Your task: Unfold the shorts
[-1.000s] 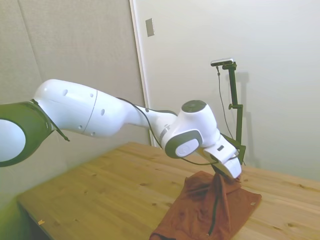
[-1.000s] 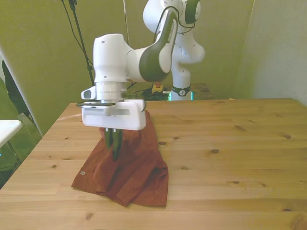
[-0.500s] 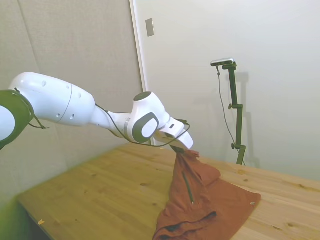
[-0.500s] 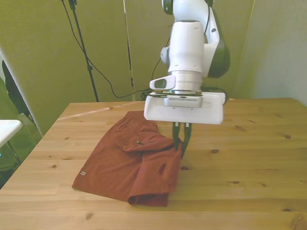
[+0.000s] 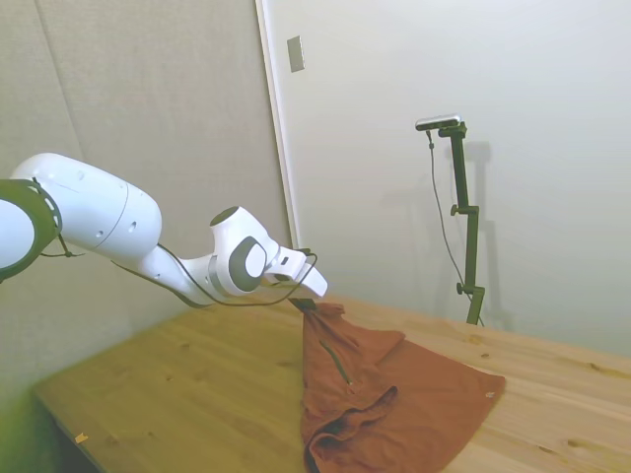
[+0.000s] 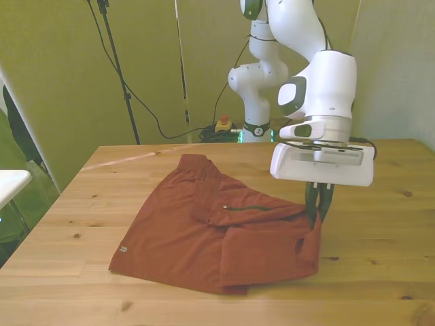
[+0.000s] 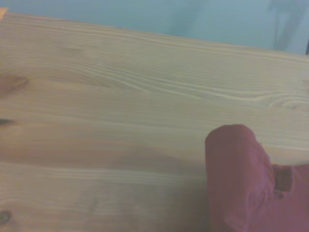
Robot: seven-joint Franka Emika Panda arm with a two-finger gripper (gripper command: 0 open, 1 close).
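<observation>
The rust-orange shorts [image 6: 204, 234] lie spread over the wooden table [image 6: 380, 224], with a dark zip line [image 6: 255, 208] across the middle and a small pale tag [image 6: 123, 250] at the corner toward the front view's left. My gripper [image 6: 317, 212] is shut on the edge of the shorts toward the front view's right, holding that edge lifted a little above the table. In the side view the gripper [image 5: 304, 306] pinches a raised peak of the shorts [image 5: 394, 394]. A fold of the shorts [image 7: 241, 179] shows in the wrist view over bare wood.
Bare tabletop [image 6: 387, 272] lies toward the front view's right of the shorts. A white surface [image 6: 10, 183] stands off the table at the front view's left. Black stands and cables [image 6: 122, 75] rise behind the table.
The gripper has carried the held edge across toward the front view's right, first over the middle, then further. The bunched shorts have opened out into a wider, flatter spread.
</observation>
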